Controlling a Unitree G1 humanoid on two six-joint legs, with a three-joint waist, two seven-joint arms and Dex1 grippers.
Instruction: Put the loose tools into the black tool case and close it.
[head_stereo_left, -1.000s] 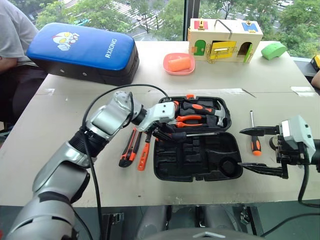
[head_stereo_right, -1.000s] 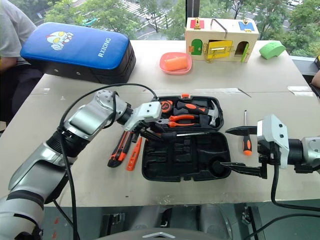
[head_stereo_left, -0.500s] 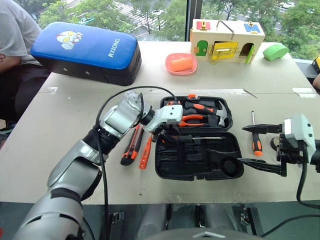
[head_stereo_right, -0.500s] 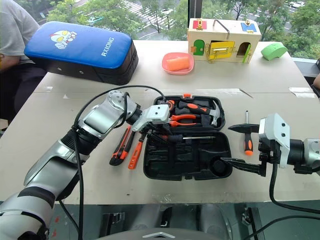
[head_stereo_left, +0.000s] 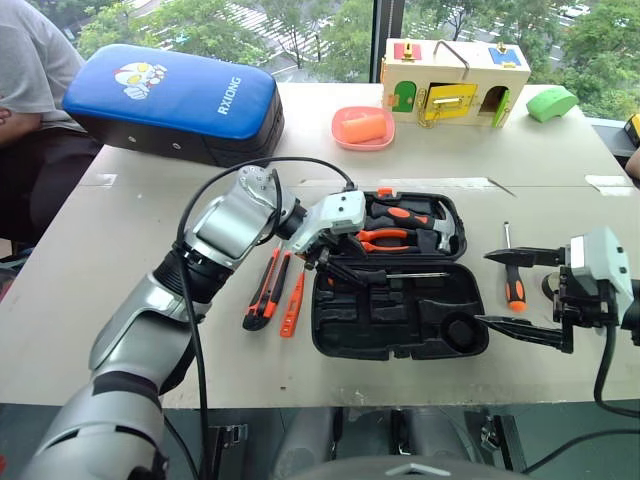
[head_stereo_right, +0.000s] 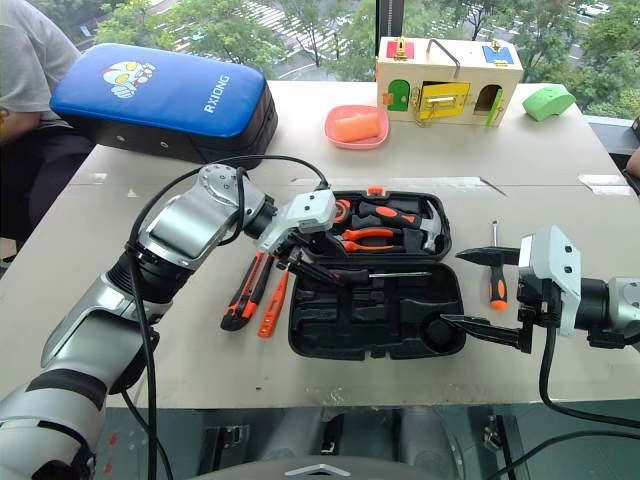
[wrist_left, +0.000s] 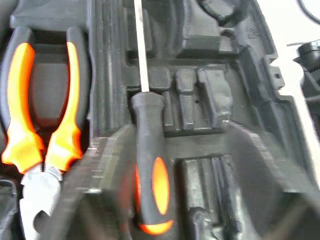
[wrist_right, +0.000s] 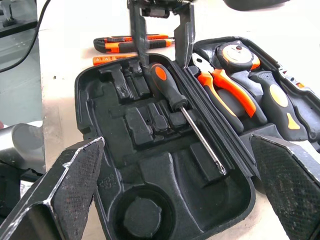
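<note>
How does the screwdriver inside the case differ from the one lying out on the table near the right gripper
The screwdriver in the case lies across the black tool case, between the left gripper's open fingers; the screwdriver on the table lies outside, beside the case, untouched. The cased one runs sideways; the other points away from the robot. Both have black-and-orange handles.

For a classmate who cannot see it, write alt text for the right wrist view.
A black-and-orange-handled screwdriver lies in the open black moulded plastic tool case, the left tool straddling its handle. Orange-handled pliers sit alongside.
</note>
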